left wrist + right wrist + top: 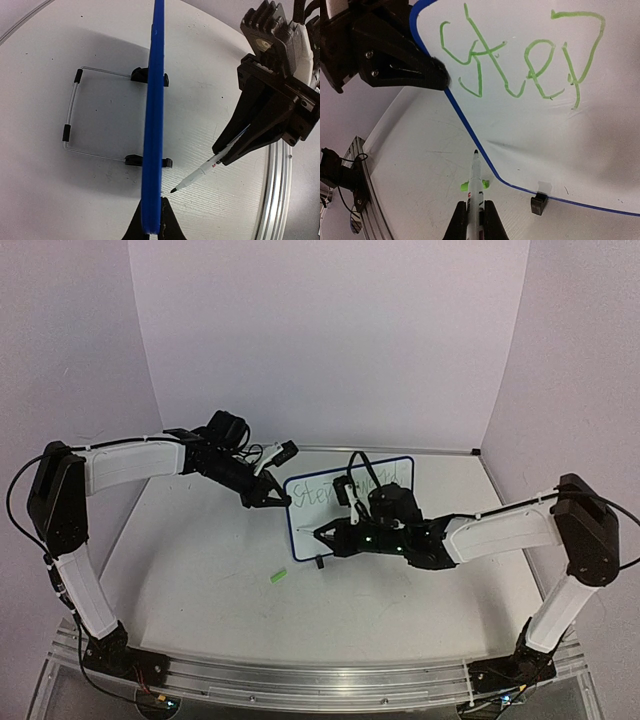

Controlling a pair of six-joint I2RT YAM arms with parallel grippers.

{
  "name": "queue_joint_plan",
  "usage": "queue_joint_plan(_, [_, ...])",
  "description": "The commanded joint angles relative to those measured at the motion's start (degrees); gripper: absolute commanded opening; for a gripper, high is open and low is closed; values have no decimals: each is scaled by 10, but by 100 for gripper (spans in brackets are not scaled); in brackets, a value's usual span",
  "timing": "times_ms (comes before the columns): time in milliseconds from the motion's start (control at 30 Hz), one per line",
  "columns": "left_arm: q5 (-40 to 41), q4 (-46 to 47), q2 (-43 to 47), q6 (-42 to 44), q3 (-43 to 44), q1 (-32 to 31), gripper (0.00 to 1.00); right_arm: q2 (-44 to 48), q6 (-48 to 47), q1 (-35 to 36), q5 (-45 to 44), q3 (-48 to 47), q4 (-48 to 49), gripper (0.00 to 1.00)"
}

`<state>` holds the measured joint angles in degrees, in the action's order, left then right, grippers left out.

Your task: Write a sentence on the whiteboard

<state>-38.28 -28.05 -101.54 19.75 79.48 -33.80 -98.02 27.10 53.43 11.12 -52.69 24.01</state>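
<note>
Two grippers meet at the whiteboard (308, 512), which stands upright mid-table. The left gripper (150, 226) pinches its blue left edge. The right gripper (475, 220) is clamped on a marker (476, 175), tip just off the lower left corner, below the green sentence (520, 65), where "Step" shows.

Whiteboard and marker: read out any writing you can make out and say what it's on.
"Step": green handwriting on the whiteboard.
Further strokes to its right, top view: partly behind the right arm, blurred, unreadable.
Red print on the marker barrel: too small to read.
</note>
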Motion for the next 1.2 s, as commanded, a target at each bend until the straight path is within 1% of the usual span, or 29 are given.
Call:
queue_joint_plan(0, [25, -22, -16, 12, 9, -9, 0, -18, 9, 1, -23, -29, 37, 0])
queue_joint_plan(267, [24, -23, -16, 12, 9, -9, 0, -35, 10, 2, -31, -42, 38, 0])
queue_joint_plan(733, [25, -22, -16, 13, 10, -9, 0, -40, 30, 2, -51, -1, 37, 0])
queue_joint_plan(1000, [25, -23, -16, 14, 11, -9, 0, -49, 34, 2, -48, 4, 37, 0])
queue_joint_plan(1167, [26, -24, -16, 14, 11, -9, 0, -40, 35, 2, -59, 3, 37, 0])
